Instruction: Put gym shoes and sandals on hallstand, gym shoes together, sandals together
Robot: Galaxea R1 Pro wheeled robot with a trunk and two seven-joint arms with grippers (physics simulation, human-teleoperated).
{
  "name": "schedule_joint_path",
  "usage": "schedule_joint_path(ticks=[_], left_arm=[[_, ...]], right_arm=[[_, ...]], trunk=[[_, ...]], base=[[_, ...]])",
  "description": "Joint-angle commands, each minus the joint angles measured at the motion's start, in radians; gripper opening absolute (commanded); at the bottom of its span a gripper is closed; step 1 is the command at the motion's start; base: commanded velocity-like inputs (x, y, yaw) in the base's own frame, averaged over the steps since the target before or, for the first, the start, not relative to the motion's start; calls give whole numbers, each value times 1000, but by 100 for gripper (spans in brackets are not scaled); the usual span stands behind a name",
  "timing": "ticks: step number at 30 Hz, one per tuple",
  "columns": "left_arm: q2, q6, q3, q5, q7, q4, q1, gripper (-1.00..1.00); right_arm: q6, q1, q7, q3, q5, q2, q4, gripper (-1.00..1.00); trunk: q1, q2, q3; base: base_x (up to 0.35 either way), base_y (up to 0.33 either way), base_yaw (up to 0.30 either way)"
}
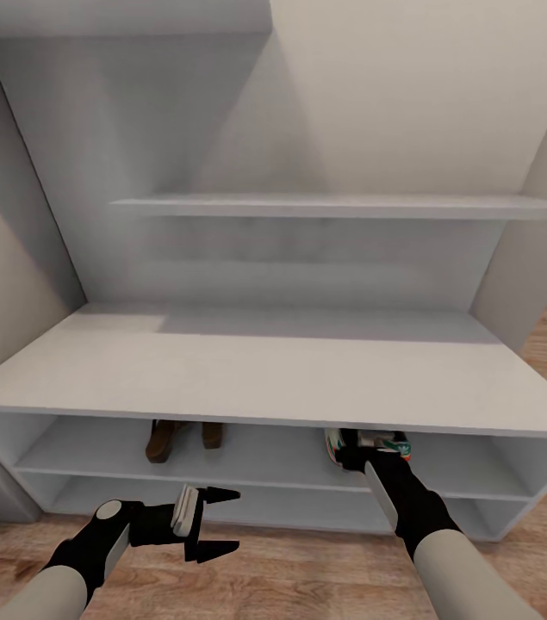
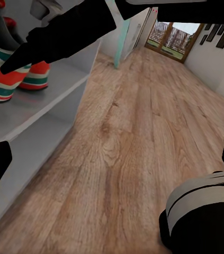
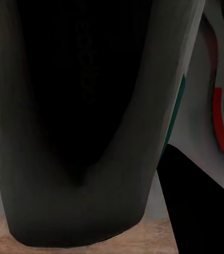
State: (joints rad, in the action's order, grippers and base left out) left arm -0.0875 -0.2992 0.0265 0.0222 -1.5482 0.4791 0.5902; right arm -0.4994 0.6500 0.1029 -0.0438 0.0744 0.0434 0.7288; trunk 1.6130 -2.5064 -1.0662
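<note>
Pale grey shelving fills the head view: the shoe rack (image 1: 247, 370) with its wide bench top, two open levels below and a stepped shelf above on the back panel. On the upper open level, toward the left, the two brown sandals (image 1: 183, 437) lie side by side. Toward the right on the same level sit the sneakers (image 1: 375, 446), cream with green stripes, partly hidden under the bench top.

The right arm stretches forward and down from the lower right, its black wrist angled into the shelf opening, with the right gripper (image 1: 361, 455) at the sneakers. Its wrist camera looks straight into a dark shoe opening (image 3: 80, 106), with a second sneaker's red and green trim at the side; whether the fingers are closed on the shoe cannot be told.

The left arm is bent low over the wood floor (image 1: 307, 568), in front of the rack. The left gripper (image 1: 219, 520) points right, fingers spread apart and holding nothing. Its wrist view shows both sneakers (image 2: 16, 79) close together on the shelf.
</note>
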Motion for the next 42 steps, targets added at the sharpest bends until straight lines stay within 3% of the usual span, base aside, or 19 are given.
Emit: schedule_joint_path(ticks=[1,21,22,42], left_arm=[[0,-8,1,2,-3,0,0,100],[0,-8,1,2,-3,0,0,100],[0,-8,1,2,-3,0,0,100],[0,-8,1,2,-3,0,1,100]], right_arm=[[-5,0,9,-4,8,0,1,-100],[-5,0,9,-4,8,0,1,-100],[-5,0,9,-4,8,0,1,100],[-5,0,9,-4,8,0,1,100]], trunk=[[0,0,-1],[0,0,-1],[0,0,-1],[0,0,-1]], base=[[72,0,0],[7,0,0],[0,0,0],[0,0,0]])
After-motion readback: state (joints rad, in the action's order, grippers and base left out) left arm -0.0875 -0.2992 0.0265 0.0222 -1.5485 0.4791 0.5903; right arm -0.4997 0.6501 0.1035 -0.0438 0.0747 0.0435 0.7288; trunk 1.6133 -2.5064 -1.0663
